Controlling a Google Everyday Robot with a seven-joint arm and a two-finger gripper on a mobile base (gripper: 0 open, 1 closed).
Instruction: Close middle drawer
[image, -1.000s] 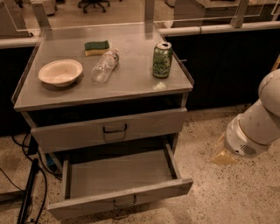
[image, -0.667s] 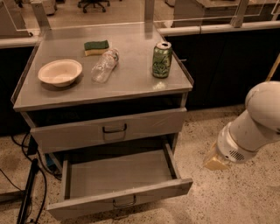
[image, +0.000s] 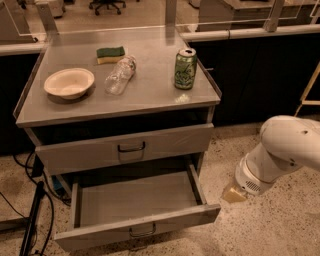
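Observation:
The middle drawer (image: 136, 199) is pulled far out of the grey metal cabinet and looks empty. Its low front panel carries a small loop handle (image: 142, 231). Above it, the drawer with the taller front panel (image: 165, 145) stands slightly out. My gripper (image: 233, 193) hangs at the end of the white arm (image: 280, 150), low over the floor. It is just right of the middle drawer's front right corner and apart from it. Only its tan tip shows.
On the cabinet top (image: 150, 97) stand a white bowl (image: 69, 82), a clear plastic bottle (image: 120, 75) lying down, a green can (image: 185, 68) and a green-yellow sponge (image: 110, 54). Black cables (image: 35, 215) run down the left. Dark cabinets stand behind; the floor is speckled.
My arm has swung left and down, bringing the gripper closer to the middle drawer's front right corner. The drawers and the things on top have not moved.

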